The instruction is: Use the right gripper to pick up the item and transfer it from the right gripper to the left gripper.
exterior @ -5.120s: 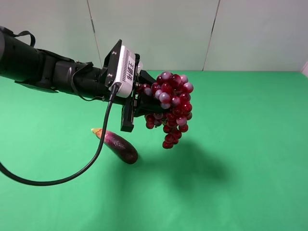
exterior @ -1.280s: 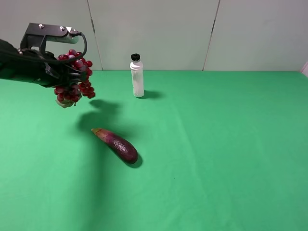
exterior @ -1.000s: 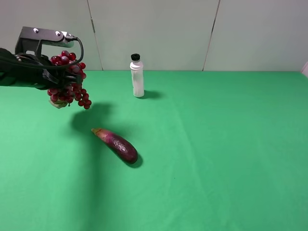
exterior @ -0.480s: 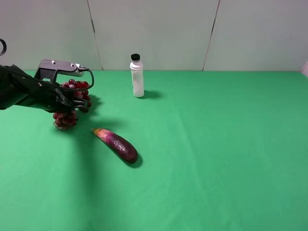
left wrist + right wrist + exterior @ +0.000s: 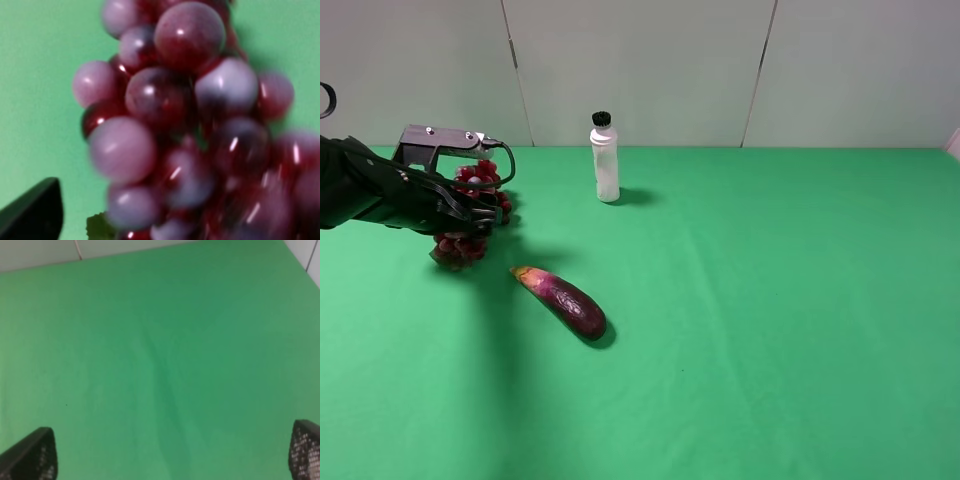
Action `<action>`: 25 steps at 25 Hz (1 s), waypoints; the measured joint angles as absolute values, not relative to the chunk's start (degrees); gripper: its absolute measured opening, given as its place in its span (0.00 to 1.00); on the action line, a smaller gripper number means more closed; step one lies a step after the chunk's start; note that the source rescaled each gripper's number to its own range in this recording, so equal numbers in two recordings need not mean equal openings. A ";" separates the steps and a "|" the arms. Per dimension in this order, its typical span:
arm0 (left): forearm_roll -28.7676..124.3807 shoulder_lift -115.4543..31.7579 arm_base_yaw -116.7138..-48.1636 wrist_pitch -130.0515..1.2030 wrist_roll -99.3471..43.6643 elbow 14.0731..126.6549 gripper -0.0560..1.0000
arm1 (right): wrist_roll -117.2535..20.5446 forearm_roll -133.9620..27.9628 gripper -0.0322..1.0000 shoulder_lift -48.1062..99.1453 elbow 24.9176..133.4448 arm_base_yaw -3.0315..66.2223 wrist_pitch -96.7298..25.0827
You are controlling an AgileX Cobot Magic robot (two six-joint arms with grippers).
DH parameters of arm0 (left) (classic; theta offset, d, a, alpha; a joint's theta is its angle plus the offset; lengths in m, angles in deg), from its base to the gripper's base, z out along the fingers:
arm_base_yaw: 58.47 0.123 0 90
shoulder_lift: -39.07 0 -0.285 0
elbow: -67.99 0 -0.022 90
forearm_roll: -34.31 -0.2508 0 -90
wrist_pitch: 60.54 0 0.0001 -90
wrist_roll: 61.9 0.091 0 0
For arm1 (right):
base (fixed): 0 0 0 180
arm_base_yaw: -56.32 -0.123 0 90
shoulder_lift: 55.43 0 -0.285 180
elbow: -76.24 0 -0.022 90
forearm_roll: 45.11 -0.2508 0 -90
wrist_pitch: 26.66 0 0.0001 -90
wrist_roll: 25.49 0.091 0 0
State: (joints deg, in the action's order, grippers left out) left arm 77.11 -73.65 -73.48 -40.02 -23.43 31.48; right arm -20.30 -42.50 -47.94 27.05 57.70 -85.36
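So the grapes (image 5: 457,248) are way over on the left side of the green bench (image 5: 770,300), right under the left hand (image 5: 470,215), which reaches in from the left edge of the overhead view with its cable looping over the top. The bunch sits low, its bottom end at or just above the cloth with its shadow tucked in close, so whether it's actually touching the bench is hard to call. In the left wrist view the grapes (image 5: 190,135) fill nearly the whole picture, glossy dark red with a few paler purple ones, a bit blurry. One black finger (image 5: 32,212) pokes in at a corner, with a sliver of green between it and the bunch. The other finger isn't visible, but that hand is opening and letting go. The right hand (image 5: 167,452) isn't in the overhead shot at all; its own camera shows both fingertips spread wide at the corners with nothing but green bench between them. The eggplant (image 5: 563,301) lies near the grapes, towards the middle, not touching them. The white bottle (image 5: 606,160) stands upright at the back.
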 joint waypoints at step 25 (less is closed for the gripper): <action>73.77 -49.49 -73.48 -53.44 -20.92 31.42 1.00 | -20.30 -42.50 1.00 -47.94 27.05 57.70 -85.36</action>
